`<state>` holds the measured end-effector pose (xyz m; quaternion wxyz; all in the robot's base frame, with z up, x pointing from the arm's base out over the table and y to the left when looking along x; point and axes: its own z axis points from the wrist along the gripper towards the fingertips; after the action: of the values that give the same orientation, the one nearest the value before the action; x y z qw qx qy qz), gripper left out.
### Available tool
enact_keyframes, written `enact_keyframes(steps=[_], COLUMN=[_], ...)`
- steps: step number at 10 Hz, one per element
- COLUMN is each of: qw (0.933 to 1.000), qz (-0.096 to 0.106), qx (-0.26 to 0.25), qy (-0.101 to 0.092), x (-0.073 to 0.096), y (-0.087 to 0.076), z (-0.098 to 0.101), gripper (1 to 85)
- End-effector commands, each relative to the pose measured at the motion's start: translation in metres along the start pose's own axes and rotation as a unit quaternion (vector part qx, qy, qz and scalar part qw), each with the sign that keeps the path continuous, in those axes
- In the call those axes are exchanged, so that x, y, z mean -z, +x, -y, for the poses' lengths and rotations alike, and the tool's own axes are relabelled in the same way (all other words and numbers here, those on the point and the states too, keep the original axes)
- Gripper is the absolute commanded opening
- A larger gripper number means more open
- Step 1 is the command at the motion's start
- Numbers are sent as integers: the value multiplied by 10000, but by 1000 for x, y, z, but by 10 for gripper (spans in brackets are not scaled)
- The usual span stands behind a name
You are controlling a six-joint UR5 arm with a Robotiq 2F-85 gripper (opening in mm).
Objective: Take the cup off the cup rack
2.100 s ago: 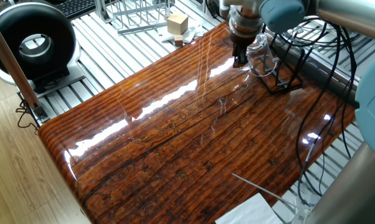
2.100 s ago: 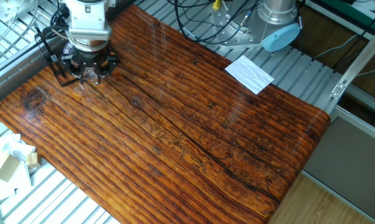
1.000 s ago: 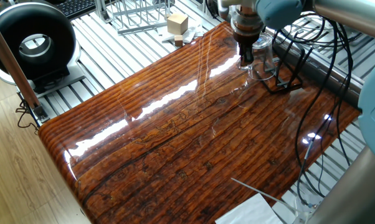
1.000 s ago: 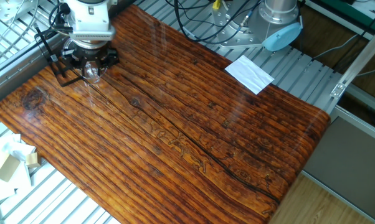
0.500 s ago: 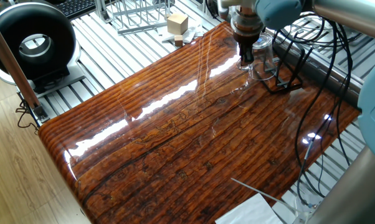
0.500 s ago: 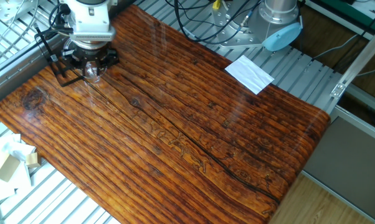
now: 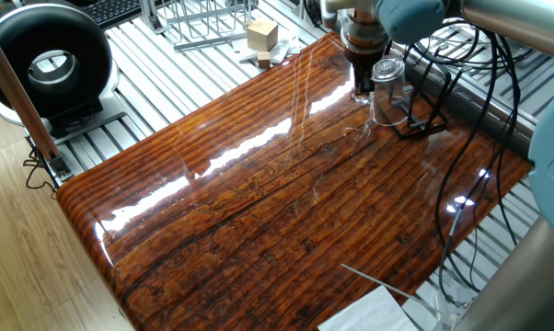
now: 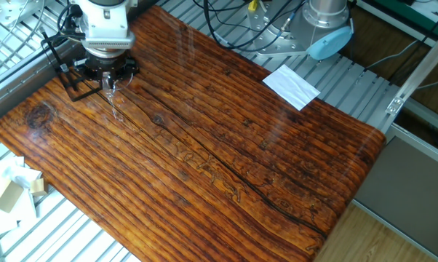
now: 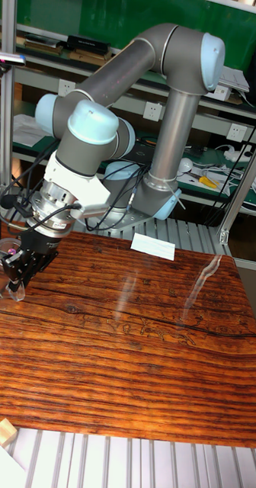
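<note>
The cup (image 7: 388,92) is a small clear glass mug, upside down at the far right corner of the wooden table (image 7: 259,202). My gripper (image 7: 362,90) comes down from above at its left side, fingers drawn together on the cup. The cup rack (image 7: 422,124), thin black wire, stands just right of and behind the cup. In the other fixed view the gripper (image 8: 107,76) hangs over the cup (image 8: 113,98), with the rack (image 8: 57,62) to its left. The tall fixed view shows the gripper (image 9: 20,276) and the cup (image 9: 6,259) at the table's left edge.
Black cables (image 7: 470,83) trail over the table's right side by the rack. A silver-grey wire frame (image 7: 203,23) and a wooden block (image 7: 261,35) lie beyond the far edge. A black round device (image 7: 47,60) sits at the left. White paper (image 8: 292,85) lies near the arm base.
The gripper's fingers closed on the cup about a second ago. Since then the cup has shifted slightly away from the rack and now stands straighter.
</note>
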<state>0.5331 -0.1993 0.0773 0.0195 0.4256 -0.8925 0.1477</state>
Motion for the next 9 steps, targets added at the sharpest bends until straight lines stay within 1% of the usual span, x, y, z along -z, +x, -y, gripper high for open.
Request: enact_keyframes(steps=[1, 4, 6, 8, 9], qw=[10000, 10000, 10000, 9999, 9999], qz=[-24, 5, 23, 110, 118], qx=[-65, -69, -36, 41, 87], qy=[13, -12, 33, 20, 43], x=[2, 7, 18, 29, 35], y=[1, 0, 0, 6, 9], z=[0, -1, 3, 6, 8], gripper=[13, 13, 13, 13, 13])
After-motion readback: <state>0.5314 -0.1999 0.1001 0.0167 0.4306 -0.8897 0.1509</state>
